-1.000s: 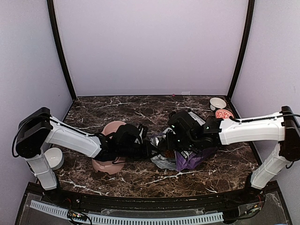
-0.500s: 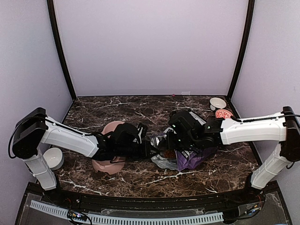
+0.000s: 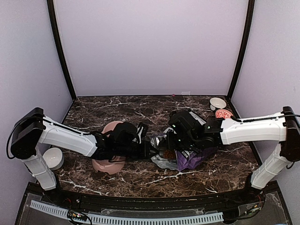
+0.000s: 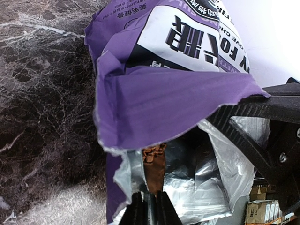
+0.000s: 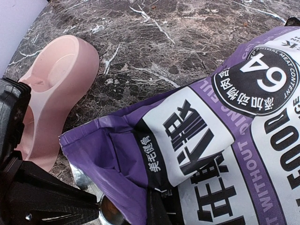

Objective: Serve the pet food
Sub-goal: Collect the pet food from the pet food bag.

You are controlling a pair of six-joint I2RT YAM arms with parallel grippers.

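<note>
A purple-and-white printed bag (image 3: pixel 191 159) lies on its side on the marble table (image 3: pixel 140 110), its foil-lined mouth (image 4: pixel 206 178) facing left. My right gripper (image 3: pixel 174 146) is shut on the bag's upper lip (image 5: pixel 154 187) and holds the mouth up. My left gripper (image 4: pixel 150 199) is shut on the silver handle of a scoop (image 4: pixel 154 168) that reaches into the mouth. A patch of reddish-brown pet food (image 3: pixel 164 153) shows at the opening. The scoop's round metal bowl (image 5: pixel 108 214) shows under the lip. The pink double bowl (image 5: pixel 56 89) stands left of the bag, partly under my left arm.
A white bowl (image 3: pixel 54 158) sits at the table's left edge. At the back right are a small white bowl (image 3: pixel 217 103) and a red-patterned bowl (image 3: pixel 224 114). Black posts and lilac walls close in the table.
The left arm's shoulder end has swung slightly left. Both grippers, the scoop and the bag stay where they were.
</note>
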